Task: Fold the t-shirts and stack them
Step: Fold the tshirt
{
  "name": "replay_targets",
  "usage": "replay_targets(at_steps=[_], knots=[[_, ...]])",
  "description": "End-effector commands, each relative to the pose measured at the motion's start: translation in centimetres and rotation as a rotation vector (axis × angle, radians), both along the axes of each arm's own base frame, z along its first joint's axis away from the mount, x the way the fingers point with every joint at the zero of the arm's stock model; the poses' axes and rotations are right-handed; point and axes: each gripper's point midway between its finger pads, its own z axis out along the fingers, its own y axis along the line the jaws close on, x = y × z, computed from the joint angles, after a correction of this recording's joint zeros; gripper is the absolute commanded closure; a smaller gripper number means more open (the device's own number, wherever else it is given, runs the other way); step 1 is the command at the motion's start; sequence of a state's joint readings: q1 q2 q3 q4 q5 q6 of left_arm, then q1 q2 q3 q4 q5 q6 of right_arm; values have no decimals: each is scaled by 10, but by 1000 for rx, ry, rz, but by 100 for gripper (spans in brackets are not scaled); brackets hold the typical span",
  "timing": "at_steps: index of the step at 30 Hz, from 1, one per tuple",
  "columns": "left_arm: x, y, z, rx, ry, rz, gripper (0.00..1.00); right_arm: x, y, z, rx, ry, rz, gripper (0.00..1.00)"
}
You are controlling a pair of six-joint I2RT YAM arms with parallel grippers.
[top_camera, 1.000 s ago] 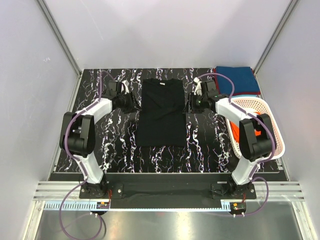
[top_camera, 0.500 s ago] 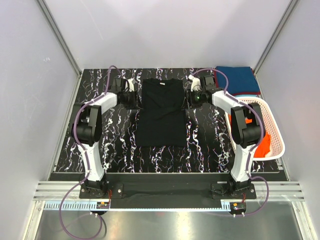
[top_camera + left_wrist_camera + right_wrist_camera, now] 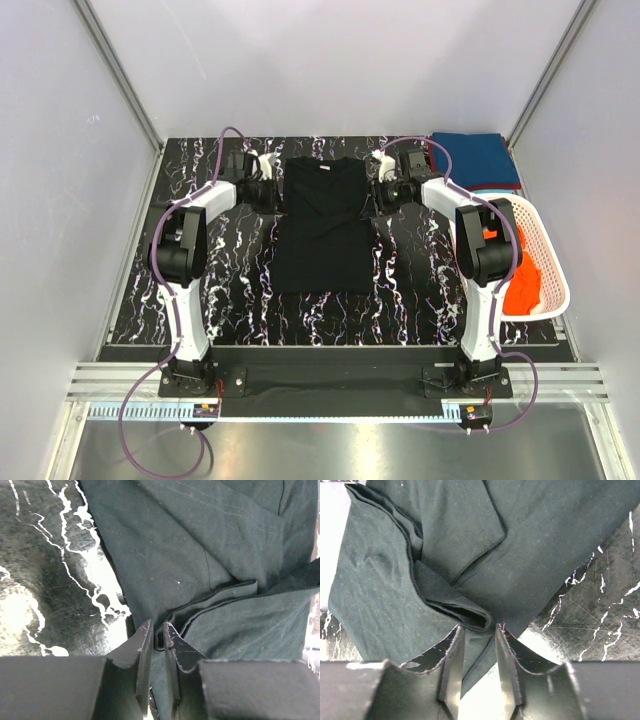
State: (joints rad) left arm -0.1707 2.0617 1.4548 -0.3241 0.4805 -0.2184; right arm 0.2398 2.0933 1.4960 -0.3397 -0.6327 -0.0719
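Note:
The black t-shirt (image 3: 322,225) lies flat in the middle of the table, sleeves folded in, collar toward the back. My left gripper (image 3: 277,193) is at its upper left edge; in the left wrist view the gripper (image 3: 157,625) is shut on a fold of the black fabric (image 3: 200,555). My right gripper (image 3: 372,196) is at the upper right edge; in the right wrist view it (image 3: 479,627) is part open around a bunched fold of the shirt (image 3: 530,535). The teal-blue t-shirt (image 3: 470,160) lies folded at the back right. The orange t-shirt (image 3: 516,285) lies in the basket. No dark red shirt is clearly visible.
A white lattice basket (image 3: 545,245) stands at the right edge of the black marbled table (image 3: 230,290). Grey walls enclose the back and sides. Both arms stretch far back along the shirt's two sides.
Both arms have stretched further back and brought their grippers inward onto the shirt's upper side edges. The right arm has swung partly off the basket, uncovering more of the orange shirt.

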Motion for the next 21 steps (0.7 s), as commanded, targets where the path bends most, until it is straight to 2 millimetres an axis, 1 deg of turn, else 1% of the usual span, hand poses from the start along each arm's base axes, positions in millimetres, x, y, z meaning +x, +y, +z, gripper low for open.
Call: replay_targets(at_steps=[1,3,4,5,6,7,10,11,12,13,15,17,20,21], knots=[[9,-7,15,-42,-46,-44,83,12,7,22,44,-67,41,64],[9,-4,15,-29,-52,-43,83,12,9,24,54,-65,43,66],[6,-2,15,-18,-48,-44,77,12,9,25,56,-67,43,66],[6,1,17,-6,-60,-53,67,13,9,25,56,-65,40,66],[7,6,22,10,-77,-42,61,13,9,25,55,-67,39,65],[5,9,22,24,-81,-39,57,13,9,26,57,-66,39,65],[6,20,29,50,-102,-38,53,13,9,25,58,-62,37,65],[5,21,31,53,-106,-39,53,13,9,25,56,-62,36,65],[4,18,37,30,-115,-55,53,14,9,26,56,-63,32,65],[2,16,37,22,-115,-68,53,15,8,25,54,-60,27,65],[-1,15,36,18,-111,-81,54,15,10,27,60,-62,29,65],[-5,16,30,21,-93,-87,56,13,11,26,68,-53,34,65],[-11,12,24,-4,-68,-105,57,13,12,28,73,-58,39,65],[-13,8,20,-18,-58,-117,60,14,12,28,74,-55,37,65]])
